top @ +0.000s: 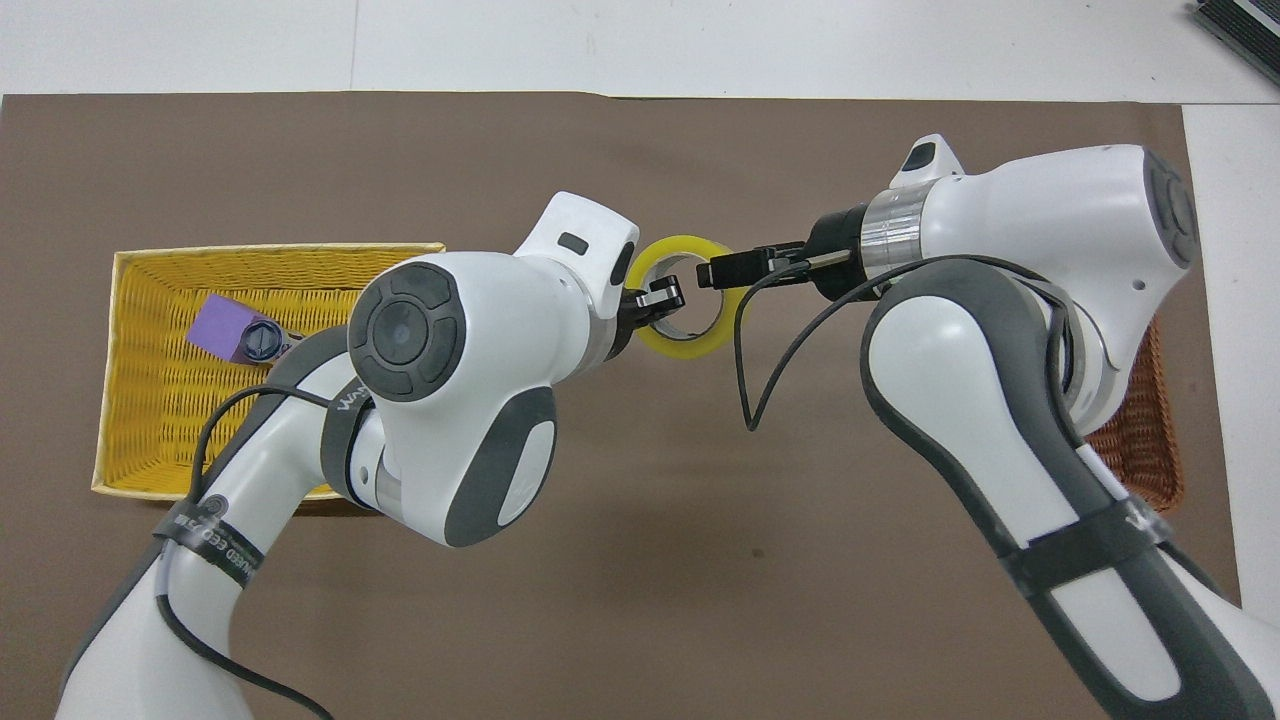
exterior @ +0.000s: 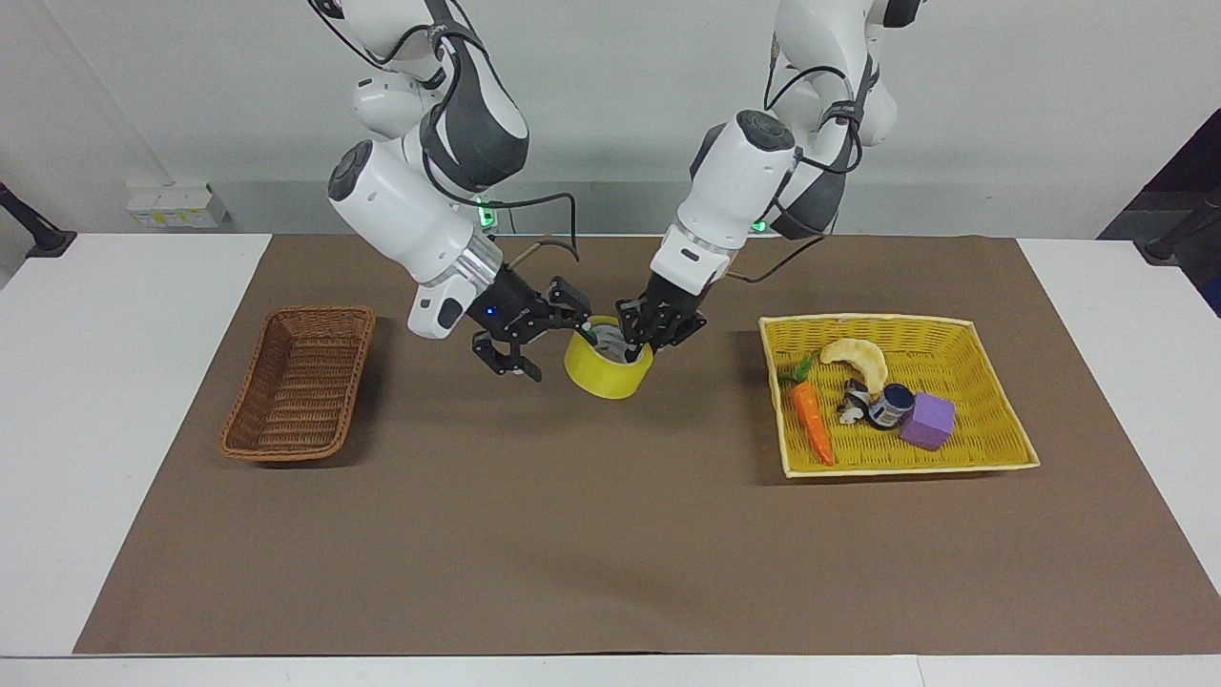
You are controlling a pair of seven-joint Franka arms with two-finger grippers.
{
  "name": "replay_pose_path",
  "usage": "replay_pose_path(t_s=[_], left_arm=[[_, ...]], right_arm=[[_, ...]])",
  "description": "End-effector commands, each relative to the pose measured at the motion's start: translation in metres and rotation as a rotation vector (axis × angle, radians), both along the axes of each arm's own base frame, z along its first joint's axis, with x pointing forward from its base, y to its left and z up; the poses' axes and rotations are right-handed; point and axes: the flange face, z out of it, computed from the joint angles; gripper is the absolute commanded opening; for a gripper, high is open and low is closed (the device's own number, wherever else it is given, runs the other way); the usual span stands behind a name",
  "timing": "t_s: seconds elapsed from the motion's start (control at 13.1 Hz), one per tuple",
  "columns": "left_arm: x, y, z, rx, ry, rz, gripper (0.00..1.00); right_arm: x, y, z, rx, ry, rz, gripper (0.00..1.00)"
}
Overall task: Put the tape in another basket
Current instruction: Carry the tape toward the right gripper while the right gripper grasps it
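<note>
Facing view: left gripper point(exterior: 637, 345) clamped on tape point(exterior: 608, 367) rim, aloft over bare mat point(exterior: 610, 534) mid-table between brown basket point(exterior: 299, 382) and yellow basket point(exterior: 992, 458). Right gripper point(exterior: 541, 345) spread wide, beside tape.
Overhead view: tape point(top: 690, 345) between both grippers; mat margins partly covered by the arms.

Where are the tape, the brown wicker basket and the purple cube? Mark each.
tape point(exterior: 603, 377): facing view, on its yellow outer wall.
brown wicker basket point(exterior: 298, 448): facing view, on its rim.
purple cube point(exterior: 930, 422): facing view, on its front face.
</note>
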Motion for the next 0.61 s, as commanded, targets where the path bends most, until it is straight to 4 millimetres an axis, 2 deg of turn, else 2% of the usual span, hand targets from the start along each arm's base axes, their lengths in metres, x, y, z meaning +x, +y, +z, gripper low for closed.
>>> replay_pose_path(t_s=[0.0,0.08,0.15,0.23,0.54], left_arm=[[0.0018,-0.0176,0.0101,-0.059,-0.021,0.034,0.00],[0.0024,-0.0176,0.0113,-0.064,-0.027,0.039,0.00],[0.0024,-0.0176,0.0113,-0.063,-0.028,0.039,0.00],[0.0031,-0.0168,0.0113,-0.063,-0.028,0.040,0.00],[0.0030,-0.0168,0.0131,-0.063,-0.034,0.034,0.00]], right_arm=[[0.0055,0.0134,-0.0037,-0.010,-0.034,-0.076,0.84],[0.0075,0.0144,-0.0016,0.006,-0.019,-0.151,0.40],[0.0083,0.0148,-0.0016,0.015,0.001,-0.194,0.07],[0.0087,0.0140,-0.0027,0.016,0.008,-0.201,0.00],[0.0083,0.0136,-0.0036,0.017,0.018,-0.201,0.00]])
